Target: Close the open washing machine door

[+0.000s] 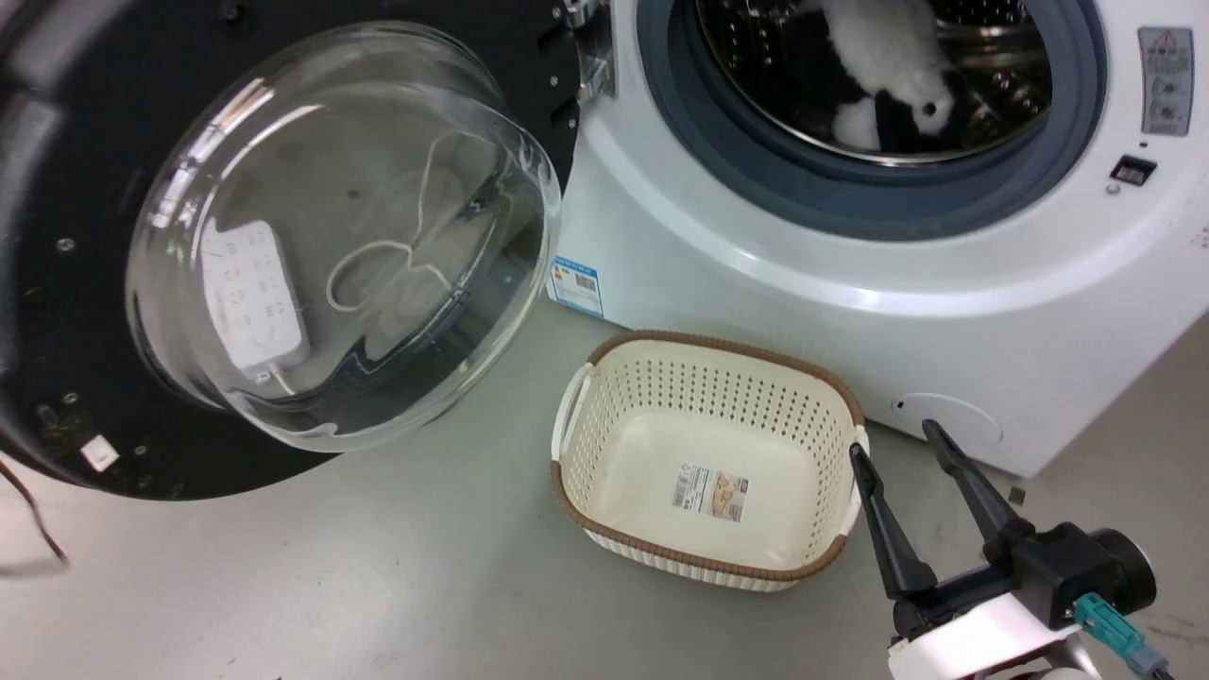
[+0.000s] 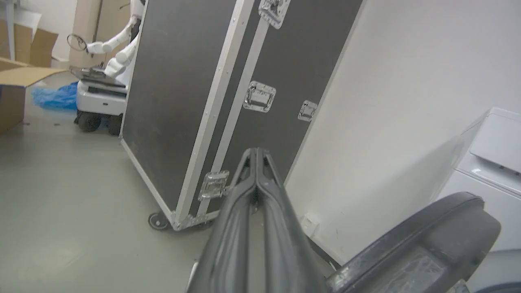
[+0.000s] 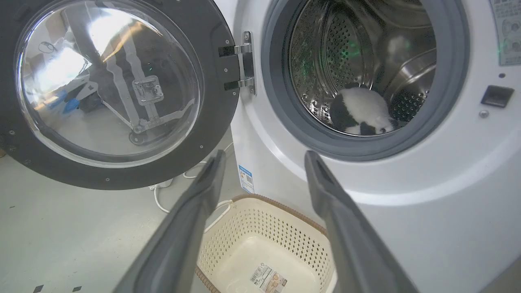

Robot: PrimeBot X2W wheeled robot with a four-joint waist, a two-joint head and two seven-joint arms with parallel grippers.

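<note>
Right gripper [image 1: 893, 439] low at right in the head view, fingers spread, nothing between them, hovering just beside the right end of the cream basket [image 1: 661, 397]. Basket sits on the grey floor [image 1: 378, 567] right in front of the washing machine [image 1: 850, 321], label on its bottom. Right wrist view: same fingers [image 3: 220, 171] apart, the basket [image 3: 264, 219] below them.

Washing machine door [image 1: 312, 246] swung wide open to the left on its hinge, glass bowl bulging toward the camera, well clear of the opening. White power strip [image 1: 253, 297] and a cable loop show through the glass.

Steel drum [image 1: 992, 85] open, a black-and-white plush toy [image 1: 888, 76] lying inside.

Left gripper [image 2: 256, 151] has its fingers pressed together, nothing pinched, pointing at a black flight case [image 2: 183, 89] by the white wall [image 2: 386, 101].
</note>
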